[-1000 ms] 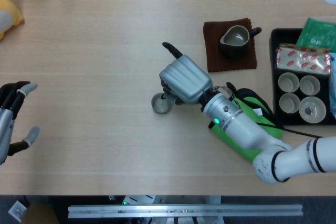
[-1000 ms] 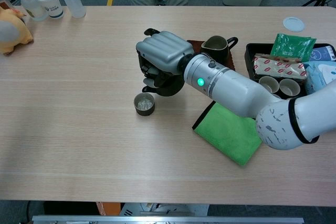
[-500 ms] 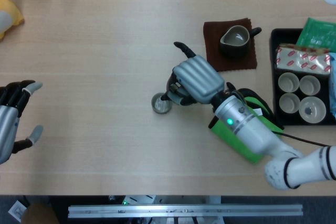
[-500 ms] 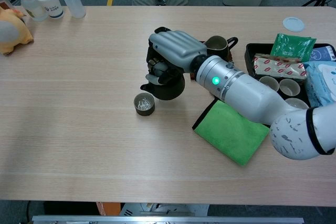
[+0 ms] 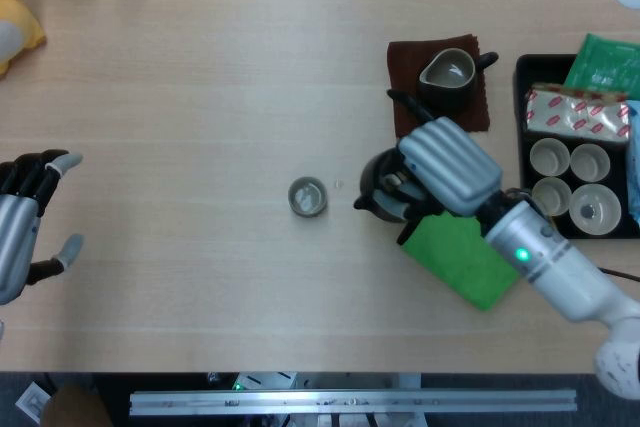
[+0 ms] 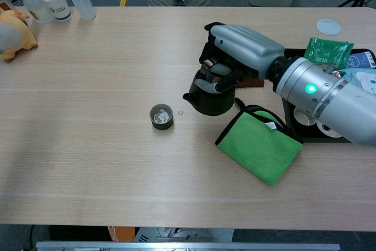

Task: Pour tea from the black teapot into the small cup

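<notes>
- Right hand [image 6: 235, 57] of mine held the black teapot [image 6: 210, 95] by its top and had drawn back from the small cup [image 6: 161, 116]; a second earlier the pot hung tilted just over that cup, and now it sat level, well to the cup's right, beside the green cloth [image 6: 258, 148].
- To my eye the pour was finished, with something pale showing inside the cup.
- Left hand [image 5: 25, 222] stayed spread and empty, far left of the cup.
- Counted on the worktop [image 6: 88, 168]: one teapot, one small cup, one dark pitcher [image 5: 448, 79] on a brown mat, four cups [image 5: 570, 179] in the black tray.
</notes>
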Available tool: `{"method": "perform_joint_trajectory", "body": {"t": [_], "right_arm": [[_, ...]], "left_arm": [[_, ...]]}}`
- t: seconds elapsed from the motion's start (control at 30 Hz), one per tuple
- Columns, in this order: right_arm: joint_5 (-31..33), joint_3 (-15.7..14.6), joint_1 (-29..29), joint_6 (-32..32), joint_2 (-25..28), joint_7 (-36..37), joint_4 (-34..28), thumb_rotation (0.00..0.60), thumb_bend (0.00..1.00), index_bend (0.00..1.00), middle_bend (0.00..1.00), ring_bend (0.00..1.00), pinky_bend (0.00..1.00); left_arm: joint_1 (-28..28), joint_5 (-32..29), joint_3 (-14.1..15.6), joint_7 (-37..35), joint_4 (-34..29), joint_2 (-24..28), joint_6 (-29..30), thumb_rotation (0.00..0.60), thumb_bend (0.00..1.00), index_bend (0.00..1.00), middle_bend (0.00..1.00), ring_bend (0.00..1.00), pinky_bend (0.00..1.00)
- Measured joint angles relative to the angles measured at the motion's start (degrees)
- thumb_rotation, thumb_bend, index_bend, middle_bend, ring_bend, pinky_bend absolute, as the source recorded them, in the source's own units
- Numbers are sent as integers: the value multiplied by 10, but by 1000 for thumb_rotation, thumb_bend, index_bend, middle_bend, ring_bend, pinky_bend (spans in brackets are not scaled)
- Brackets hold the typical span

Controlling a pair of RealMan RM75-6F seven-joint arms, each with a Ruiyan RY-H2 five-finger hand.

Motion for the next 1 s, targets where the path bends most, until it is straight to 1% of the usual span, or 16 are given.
{"method": "perform_joint_trajectory", "body": {"t": [0.17, 0.33, 0.57, 0.77, 1.0], "right_arm": [[-58, -35, -34, 20, 31, 21, -16, 600, 322, 1000, 909, 851, 0], [-109, -69, -66, 41, 53, 40, -12, 600, 322, 1000, 908, 849, 0], [-155, -107, -110, 63, 60, 59, 40, 600, 322, 1000, 899, 836, 0], [-173, -121, -133, 63, 49, 75, 82, 600, 322, 1000, 886, 820, 0], [-180, -123, -145, 49, 22, 87, 115, 600, 323, 1000, 873, 801, 0]], "left_arm": [[-3, -3, -2, -1, 2, -2, -3, 600, 265, 154, 186, 161, 200], [-4, -6, -3, -4, 5, -2, -3, 600, 265, 154, 186, 161, 200], [-7, -7, -3, -4, 4, -2, -5, 600, 265, 154, 186, 161, 199], [-8, -8, -3, -4, 2, -3, -6, 600, 265, 154, 186, 161, 200], [-7, -10, -2, -2, 2, -3, -5, 600, 265, 154, 186, 161, 200]]}}
